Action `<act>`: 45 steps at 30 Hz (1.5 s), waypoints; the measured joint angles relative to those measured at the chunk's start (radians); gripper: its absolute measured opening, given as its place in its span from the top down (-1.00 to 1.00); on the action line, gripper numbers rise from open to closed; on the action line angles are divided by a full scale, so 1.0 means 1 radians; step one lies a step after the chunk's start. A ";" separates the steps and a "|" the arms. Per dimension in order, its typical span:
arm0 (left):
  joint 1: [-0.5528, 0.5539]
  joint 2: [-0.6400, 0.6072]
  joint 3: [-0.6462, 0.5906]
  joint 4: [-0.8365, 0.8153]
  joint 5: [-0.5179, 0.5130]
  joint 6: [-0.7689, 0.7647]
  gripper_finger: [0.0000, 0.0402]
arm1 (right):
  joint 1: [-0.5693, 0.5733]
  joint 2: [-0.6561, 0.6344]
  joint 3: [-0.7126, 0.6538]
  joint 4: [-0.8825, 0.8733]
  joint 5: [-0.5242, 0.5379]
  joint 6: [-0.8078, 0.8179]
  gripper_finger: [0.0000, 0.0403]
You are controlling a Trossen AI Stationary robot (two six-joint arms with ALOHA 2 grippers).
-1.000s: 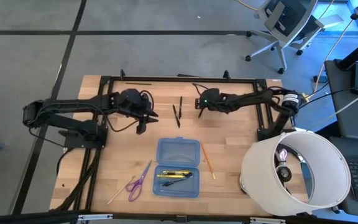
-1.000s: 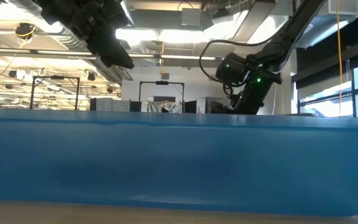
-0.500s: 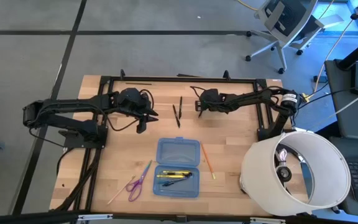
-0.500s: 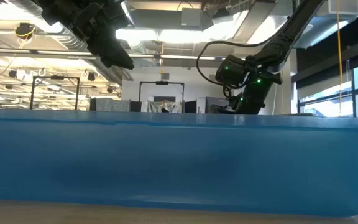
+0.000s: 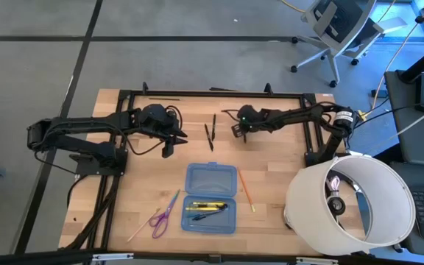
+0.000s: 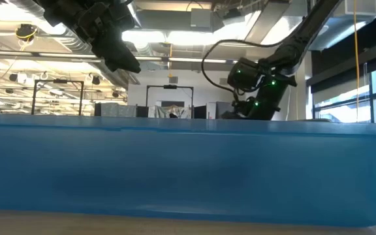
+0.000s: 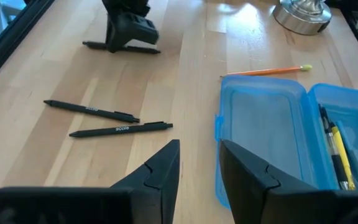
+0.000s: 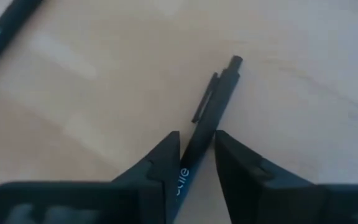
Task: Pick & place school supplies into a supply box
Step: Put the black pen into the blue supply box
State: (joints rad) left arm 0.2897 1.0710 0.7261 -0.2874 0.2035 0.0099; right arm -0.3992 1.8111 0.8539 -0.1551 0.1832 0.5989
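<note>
supply box: lying open near the table's front edge, a few pens and a yellow pencil already inside
left out: scissors, orange pencil, two black pens
right gripper: fingers still parted over a third black pen on the far side
left gripper: fingers parted, nothing held, far-left
progress: roughly halfway, it's guessed

The supply box lies open on the worktop with a few sticks in its near half — an orange pencil just beside it, purple-handled scissors on its other side. Two black pens lie between the left claw and the right claw, which is low over the wood.
</note>
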 joint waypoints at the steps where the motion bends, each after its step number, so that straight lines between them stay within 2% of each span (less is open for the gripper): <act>1: 0.000 0.000 0.000 0.000 0.000 -0.005 0.47 | 0.005 0.000 0.000 0.002 -0.021 -0.029 0.52; 9: 0.000 0.000 0.000 0.000 0.000 -0.064 0.49 | 0.070 -0.002 0.001 0.010 -0.265 -0.313 0.55; 11: 0.000 0.000 0.000 0.000 0.000 -0.077 0.49 | 0.093 -0.002 0.001 0.009 -0.285 -0.380 0.55; 13: 0.000 0.000 0.000 0.000 0.000 -0.081 0.49 | 0.122 -0.002 0.001 0.009 -0.260 -0.453 0.55; 18: -0.002 0.000 0.000 0.000 0.000 -0.105 0.48 | 0.195 0.000 0.000 0.011 -0.118 -0.624 0.55; 21: -0.009 0.000 0.000 0.000 0.000 -0.112 0.47 | 0.214 0.000 -0.002 0.021 -0.107 -0.613 0.55; 32: -0.060 0.000 0.000 -0.001 -0.003 -0.091 0.47 | 0.222 0.002 -0.003 0.031 -0.077 -0.367 0.59; 40: -0.072 0.000 0.000 -0.001 -0.051 -0.093 0.48 | 0.222 0.002 -0.003 0.031 -0.078 -0.401 0.75; 45: -0.081 0.000 0.000 -0.001 -0.080 -0.094 0.47 | 0.224 0.002 -0.003 0.032 -0.054 -0.466 0.75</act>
State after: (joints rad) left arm 0.2089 1.0714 0.7261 -0.2882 0.1239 -0.0841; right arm -0.1757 1.8130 0.8505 -0.1234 0.1287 0.1333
